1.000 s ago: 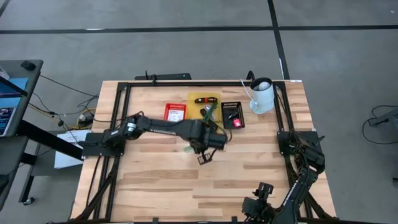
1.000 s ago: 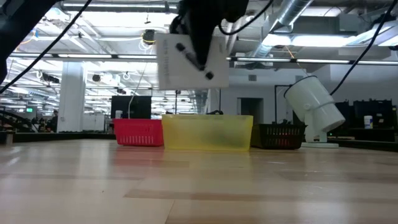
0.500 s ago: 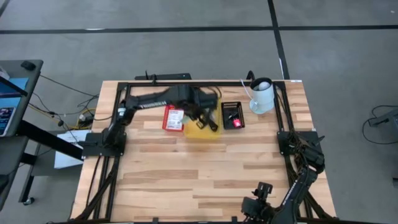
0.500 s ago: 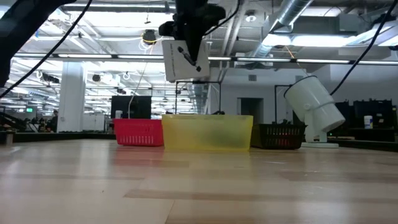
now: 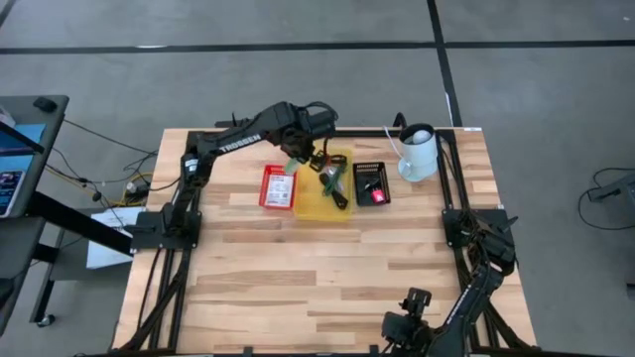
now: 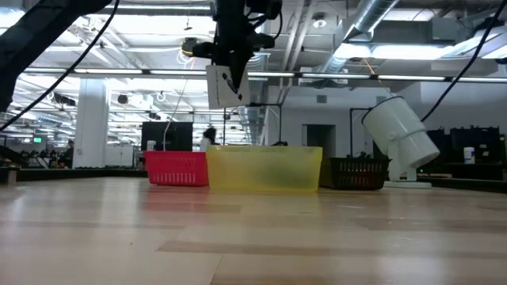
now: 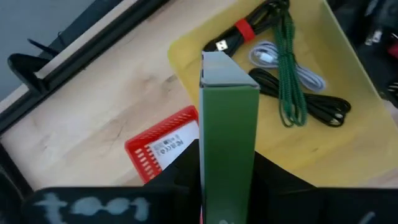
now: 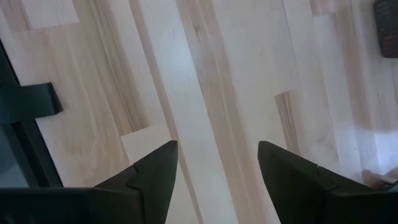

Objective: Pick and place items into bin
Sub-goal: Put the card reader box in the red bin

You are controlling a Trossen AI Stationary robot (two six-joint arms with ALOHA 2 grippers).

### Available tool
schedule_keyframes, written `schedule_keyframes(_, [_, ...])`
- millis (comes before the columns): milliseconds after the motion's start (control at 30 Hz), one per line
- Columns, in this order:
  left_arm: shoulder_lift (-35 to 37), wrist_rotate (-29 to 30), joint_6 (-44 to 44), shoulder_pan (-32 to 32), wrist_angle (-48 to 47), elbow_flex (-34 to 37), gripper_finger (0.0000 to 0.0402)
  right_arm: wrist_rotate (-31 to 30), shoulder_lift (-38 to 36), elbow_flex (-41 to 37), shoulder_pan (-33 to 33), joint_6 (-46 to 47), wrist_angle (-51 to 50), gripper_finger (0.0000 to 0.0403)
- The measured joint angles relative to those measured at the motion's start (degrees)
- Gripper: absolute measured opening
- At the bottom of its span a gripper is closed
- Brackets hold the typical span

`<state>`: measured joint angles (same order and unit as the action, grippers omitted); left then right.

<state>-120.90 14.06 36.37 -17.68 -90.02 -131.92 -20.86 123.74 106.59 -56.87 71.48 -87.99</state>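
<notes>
High view: left gripper [image 5: 295, 159] pinches a flat green-and-white box [image 7: 227, 130], held aloft between red slotted bin [image 5: 279, 187] and yellow plastic bin [image 5: 327, 206]. Right gripper [image 8: 216, 168] spread, parked at the near table edge.

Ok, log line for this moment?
left gripper: holding green box | over: red bin/yellow bin edge | right gripper: open, parked
</notes>
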Motion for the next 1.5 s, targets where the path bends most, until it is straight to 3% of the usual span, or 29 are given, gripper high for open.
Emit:
schedule_keyframes(133, [0.1, 0.2, 0.3, -1.1, 0.0, 1.9, 0.0054, 0.0, 0.0, 0.0, 0.0, 0.0, 0.0, 0.0221])
schedule_keyframes(700, [0.9, -2.0, 2.4, -4.3, 0.0, 22.6, 0.0055, 0.2, 0.0, 0.0, -0.5, 0.0, 0.2, 0.0221])
schedule_keyframes(1033, [0.9, -6.3, 2.3, -4.2, 6.6, 24.3, 0.0055, 0.2, 0.0, 0.0, 0.1, -0.1, 0.2, 0.0221])
schedule_keyframes(1500, [0.9, -4.6, 0.8, -3.7, 6.7, 24.3, 0.0069, 0.3, 0.0, 0.0, 0.1, 0.0, 0.6, 0.0221])
